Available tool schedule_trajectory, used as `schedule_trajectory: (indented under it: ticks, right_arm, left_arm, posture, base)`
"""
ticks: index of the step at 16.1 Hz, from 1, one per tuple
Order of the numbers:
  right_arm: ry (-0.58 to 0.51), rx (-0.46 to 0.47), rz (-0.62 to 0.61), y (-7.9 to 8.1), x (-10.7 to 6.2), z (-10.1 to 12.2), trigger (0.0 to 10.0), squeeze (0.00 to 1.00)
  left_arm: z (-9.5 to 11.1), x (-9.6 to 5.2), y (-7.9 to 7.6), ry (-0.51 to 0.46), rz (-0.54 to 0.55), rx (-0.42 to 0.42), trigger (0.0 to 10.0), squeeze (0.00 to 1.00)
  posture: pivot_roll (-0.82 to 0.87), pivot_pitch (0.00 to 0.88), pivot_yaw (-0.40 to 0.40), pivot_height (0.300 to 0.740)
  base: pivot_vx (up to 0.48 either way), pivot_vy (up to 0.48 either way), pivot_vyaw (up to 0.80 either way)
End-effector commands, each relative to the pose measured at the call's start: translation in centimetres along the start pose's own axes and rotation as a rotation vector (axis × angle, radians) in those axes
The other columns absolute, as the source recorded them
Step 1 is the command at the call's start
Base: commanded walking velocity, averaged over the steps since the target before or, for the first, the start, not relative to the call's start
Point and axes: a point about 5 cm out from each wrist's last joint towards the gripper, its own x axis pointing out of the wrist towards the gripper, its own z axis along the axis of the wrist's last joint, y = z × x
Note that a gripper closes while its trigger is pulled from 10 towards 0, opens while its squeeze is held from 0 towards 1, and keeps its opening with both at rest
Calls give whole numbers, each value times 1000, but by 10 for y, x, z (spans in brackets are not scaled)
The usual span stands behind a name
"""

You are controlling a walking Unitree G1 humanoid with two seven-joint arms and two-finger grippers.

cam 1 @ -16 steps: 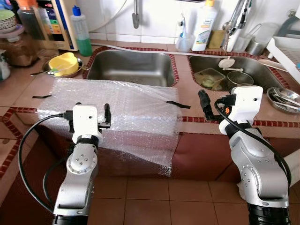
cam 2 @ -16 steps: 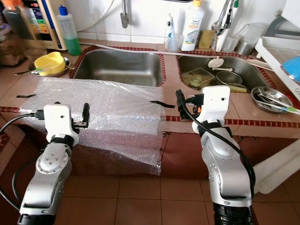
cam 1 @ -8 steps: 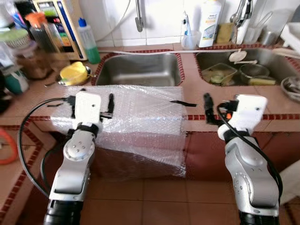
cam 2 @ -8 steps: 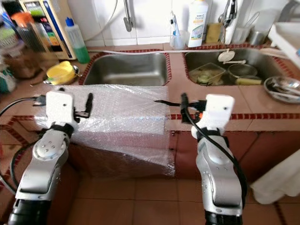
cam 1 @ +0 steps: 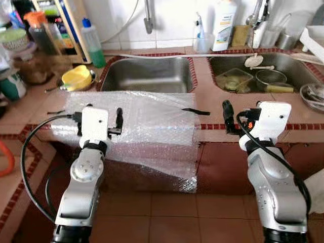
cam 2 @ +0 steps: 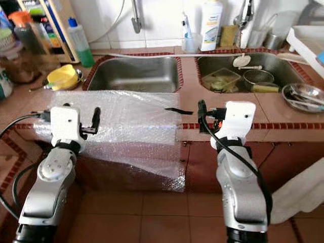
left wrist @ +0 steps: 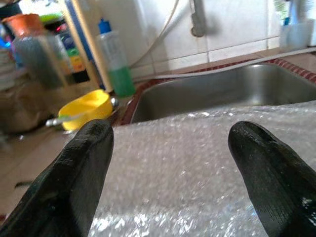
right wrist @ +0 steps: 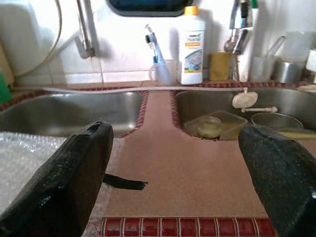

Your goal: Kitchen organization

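Observation:
A sheet of bubble wrap lies on the tiled counter in front of the empty left sink and hangs over the front edge. My left gripper is open and empty, low over the wrap's near left part. One of its fingers shows beside the white wrist box. My right gripper is open and empty too, over the bare counter strip between the two sinks. A black strip of tape holds the wrap's right edge.
The right sink holds a plastic container and a strainer. A metal bowl with utensils sits at the far right. At the back left are a yellow bowl and a green bottle. A white detergent bottle and a cup with a toothbrush stand along the wall.
The camera view has shifted, first back and to the side, then slightly closer. Both arms keep the same pose with open fingers, and the bubble wrap lies as before.

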Motion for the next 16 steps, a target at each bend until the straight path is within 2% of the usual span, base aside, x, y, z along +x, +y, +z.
schedule_trajectory:
  ticks: [1,6,10,13,16]
  right_arm:
    - [-15,-5,31,2,2,7,10000,0]
    - [-2,-10,63,5,-1,9,10000,0]
    - [-13,-19,73,4,-5,13,10000,0]
    - [-7,-30,71,2,-5,13,10000,0]
    - [-6,-28,71,2,-5,13,10000,0]
  left_arm:
    - [4,-4,3,-14,26,6,10000,0]
    - [5,-8,3,-25,34,10,10000,0]
    - [12,-9,1,-41,34,-19,10000,0]
    - [10,-7,3,-17,40,-60,10000,0]
    - [9,-7,2,-15,33,-53,10000,0]
  posture:
    - [11,55,34,740]
    - [-1,69,16,740]
    - [-14,73,13,740]
    - [-19,70,15,740]
    - [-19,67,17,740]
  base:
    - [0,0,0]
    - [0,0,0]
    - [0,0,0]
    - [0,0,0]
    - [0,0,0]
